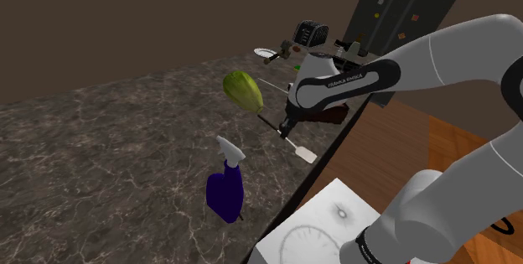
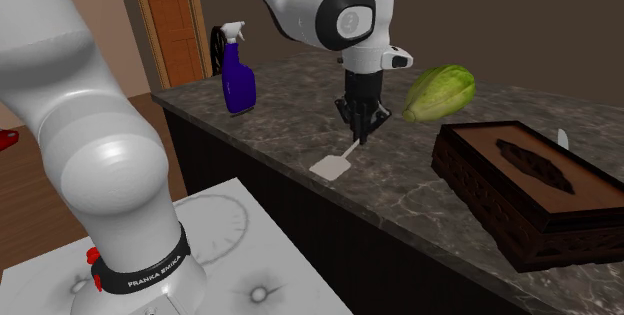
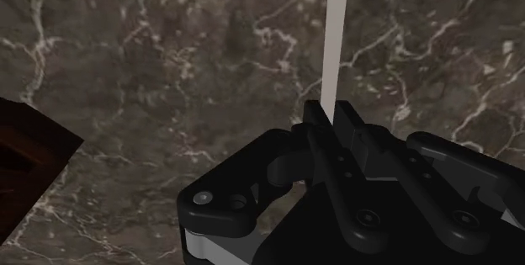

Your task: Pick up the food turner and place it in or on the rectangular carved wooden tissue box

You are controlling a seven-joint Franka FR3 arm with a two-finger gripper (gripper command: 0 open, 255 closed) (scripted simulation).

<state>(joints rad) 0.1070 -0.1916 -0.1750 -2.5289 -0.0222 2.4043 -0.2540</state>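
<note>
Grasp stage, second exterior view. The gripper (image 2: 362, 133) hangs vertically over the near edge of the dark marble worktop (image 2: 300, 108), its jaws closed on the thin handle of the white food turner (image 2: 335, 163). The grip sits about midway along the turner, so the flat blade hangs clear below the fingers, at about 7 o'clock from them. Whether the blade has left the stone or rests on it cannot be told here.

In the wrist view the gripper (image 3: 330, 113) clasps the handle, and the food turner (image 3: 334, 45) runs straight away from it.

The dark carved tissue box (image 2: 530, 188) lies on the same worktop at about 4 o'clock from the gripper, well apart. Its slotted top faces up, which offers a broad landing surface.

A green oval fruit (image 2: 438, 93) lies at 2 o'clock and a blue spray bottle (image 2: 237, 78) at 10 o'clock. Judged from this layout, neither blocks the path to the box.
</note>
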